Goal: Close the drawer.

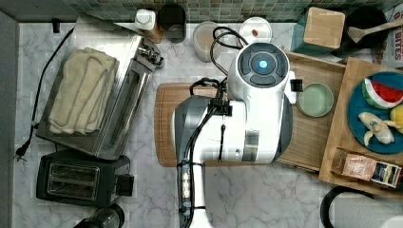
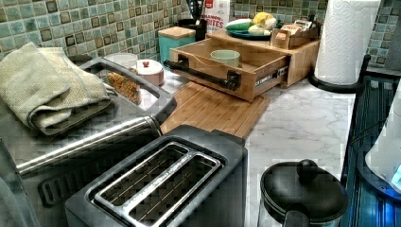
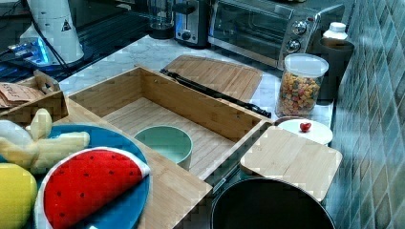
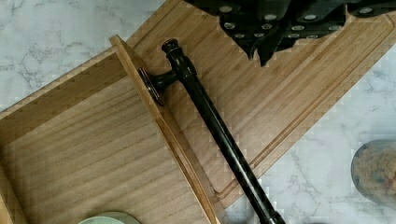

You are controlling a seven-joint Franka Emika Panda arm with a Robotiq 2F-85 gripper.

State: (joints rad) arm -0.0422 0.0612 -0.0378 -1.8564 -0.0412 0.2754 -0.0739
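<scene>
Wrist view: the drawer (image 4: 88, 154) is seen pulled fully out over the cutting board (image 4: 280, 88), the gripper is closed, and an off-centre push on the handle (image 4: 210, 121) could jam it askew.

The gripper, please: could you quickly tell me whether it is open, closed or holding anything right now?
Gripper: closed; it holds nothing, hanging above the cutting board, clear of the drawer handle.
</scene>
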